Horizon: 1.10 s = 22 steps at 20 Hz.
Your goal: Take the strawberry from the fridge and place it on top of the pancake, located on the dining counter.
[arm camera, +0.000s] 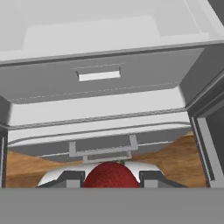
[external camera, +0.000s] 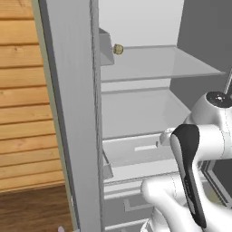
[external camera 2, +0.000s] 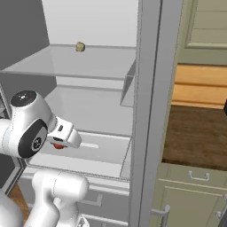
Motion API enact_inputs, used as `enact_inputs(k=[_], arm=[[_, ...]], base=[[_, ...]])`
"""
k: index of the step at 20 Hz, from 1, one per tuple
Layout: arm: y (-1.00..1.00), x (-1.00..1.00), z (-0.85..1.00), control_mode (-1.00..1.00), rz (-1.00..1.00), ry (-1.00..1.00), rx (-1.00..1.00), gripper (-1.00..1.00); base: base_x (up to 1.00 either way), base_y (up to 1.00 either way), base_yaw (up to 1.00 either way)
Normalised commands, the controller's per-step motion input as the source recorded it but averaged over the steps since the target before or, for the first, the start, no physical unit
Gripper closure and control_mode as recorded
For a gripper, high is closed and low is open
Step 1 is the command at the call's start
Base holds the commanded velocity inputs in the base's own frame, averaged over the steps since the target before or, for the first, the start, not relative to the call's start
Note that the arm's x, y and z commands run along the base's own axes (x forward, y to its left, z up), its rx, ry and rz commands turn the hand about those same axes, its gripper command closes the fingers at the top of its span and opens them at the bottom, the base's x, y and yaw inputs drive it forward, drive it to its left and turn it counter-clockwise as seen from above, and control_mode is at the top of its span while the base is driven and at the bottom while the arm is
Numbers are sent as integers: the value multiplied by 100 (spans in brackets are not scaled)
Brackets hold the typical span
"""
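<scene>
The strawberry (arm camera: 111, 174), dark red and rounded, sits between my two dark fingertips (arm camera: 72, 178), with the gripper (arm camera: 111, 180) shut on it. From the right base view the berry (external camera 2: 58, 146) shows as a small red spot under the white hand, in front of the lower shelf of the open fridge (external camera 2: 88, 62). The fridge (external camera: 136, 63) stands open with pale shelves, and the hand is just outside its lower part. In the hand view, the grey bottom drawers (arm camera: 100, 76) lie ahead. The pancake and the dining counter are out of view.
A small yellowish-tan lump (external camera: 118, 49) (external camera 2: 80, 46) rests on the upper shelf. The grey fridge door edge (external camera: 77, 113) stands left of the arm, another grey upright (external camera 2: 148, 111) on the right. A dark-brown countertop (external camera 2: 195, 133) over pale green cabinets lies beyond it.
</scene>
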Motion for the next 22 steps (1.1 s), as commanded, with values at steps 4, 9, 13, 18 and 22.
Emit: enact_inputs(k=[4, 9, 13, 18, 22], arm=[[0, 0, 0, 100, 0, 0, 0, 100], [0, 0, 0, 100, 0, 0, 0, 100], [0, 0, 0, 100, 0, 0, 0, 100], [0, 0, 0, 100, 0, 0, 0, 100], [0, 0, 0, 100, 0, 0, 0, 100]], base=[[-17, -4, 26], [-44, -1, 43], [-54, 0, 50], [-20, -28, 59], [-34, -26, 64]])
